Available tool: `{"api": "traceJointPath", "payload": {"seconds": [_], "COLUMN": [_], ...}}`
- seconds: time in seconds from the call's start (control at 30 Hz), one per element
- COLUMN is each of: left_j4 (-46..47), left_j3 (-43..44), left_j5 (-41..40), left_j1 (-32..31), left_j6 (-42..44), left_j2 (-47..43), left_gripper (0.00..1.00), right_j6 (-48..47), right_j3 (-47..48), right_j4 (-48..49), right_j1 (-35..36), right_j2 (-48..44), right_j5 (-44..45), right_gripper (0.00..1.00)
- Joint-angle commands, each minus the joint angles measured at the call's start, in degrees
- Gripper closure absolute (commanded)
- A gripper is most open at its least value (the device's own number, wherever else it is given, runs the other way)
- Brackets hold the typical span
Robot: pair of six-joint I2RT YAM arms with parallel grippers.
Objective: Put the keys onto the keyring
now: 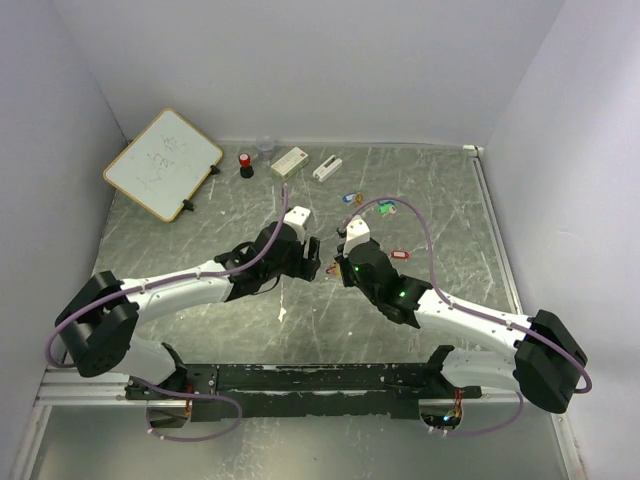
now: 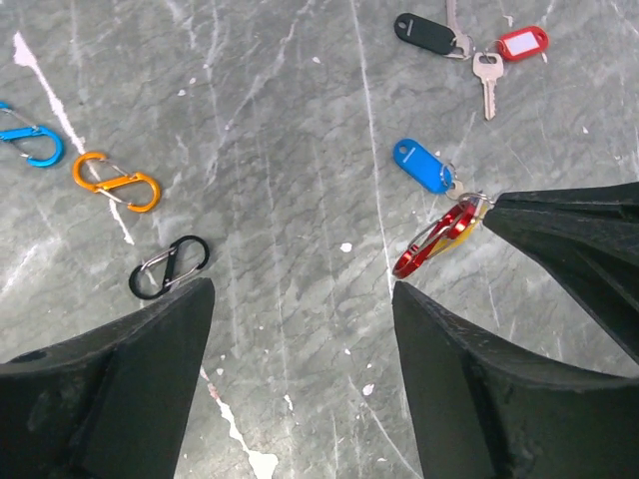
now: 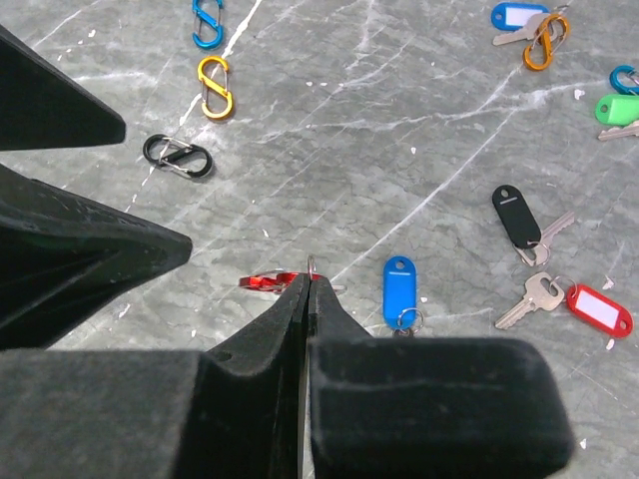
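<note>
left pincer (image 2: 302, 289): fingers spread wide, nothing between them, over bare table (image 2: 290, 140).
right pincer (image 3: 308, 287): tips pressed together, pinching the small metal loop at one end of the red clip (image 2: 431, 244).
red clip: tilted, sticking out from the right pincer's tips; a bit of yellow shows behind it; I cannot tell whether it clears the table.
blue-tag key (image 2: 422, 165): flat on the table, just beside the red clip; I cannot tell whether they touch.
black-tag key (image 3: 516, 216), red-tag key (image 3: 597, 307): lying close together, near the blue-tag key.
green-tag key (image 3: 619, 106): at the right edge of the right wrist view, well apart.
second blue tag (image 3: 514, 15): far side, with the orange-brown clip (image 3: 545, 40) touching it.
loose clips: 3 in a row, the blue clip (image 2: 32, 146), orange clip (image 2: 117, 181) and black clip (image 2: 170, 266), apart from every key.
</note>
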Motion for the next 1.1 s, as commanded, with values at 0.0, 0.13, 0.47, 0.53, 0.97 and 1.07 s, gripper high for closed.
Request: {"api": "traceJointPath", "payload": {"seconds": [0.0, 0.13, 0.47, 0.53, 0.97, 1.07], "left_j4": [1.8, 2.1, 1.0, 0.8, 1.2, 1.9], "left_j3": [-1.9, -3.4, -5.1, -5.7, -8.4, -9.1], "left_j5": [-3.9, -5.5, -11.3, -13.0, -16.7, -16.5], "left_j1": [0.8, 1.3, 1.6, 1.5, 1.8, 2.0], "left_j6": [-2.6, -3.7, -5.6, -6.1, -6.3, -6.6], "left_j2": [-3.3, -5.3, -7.9, -8.8, -13.1, -14.1], "left_gripper": [0.15, 0.01, 0.01, 0.01, 0.01, 0.01], "right_j6": [-0.1, -0.1, -0.2, 0.0, 3.9, 4.3], "right_j3": [-0.1, 0.1, 1.4, 1.7, 9.7, 10.7], "right_j4": [0.1, -0.2, -0.5, -0.6, -3.6, -2.2], "right_j1": [0.2, 0.2, 0.2, 0.2, -4.4, -9.6], "right_j2": [-1.0, -1.0, 0.2, 0.7, 8.7, 10.1], "right_j5": [1.1, 1.3, 2.4, 2.9, 10.6, 7.1], "right_gripper": [1.00, 1.00, 1.00, 1.00, 1.00, 1.00]}}
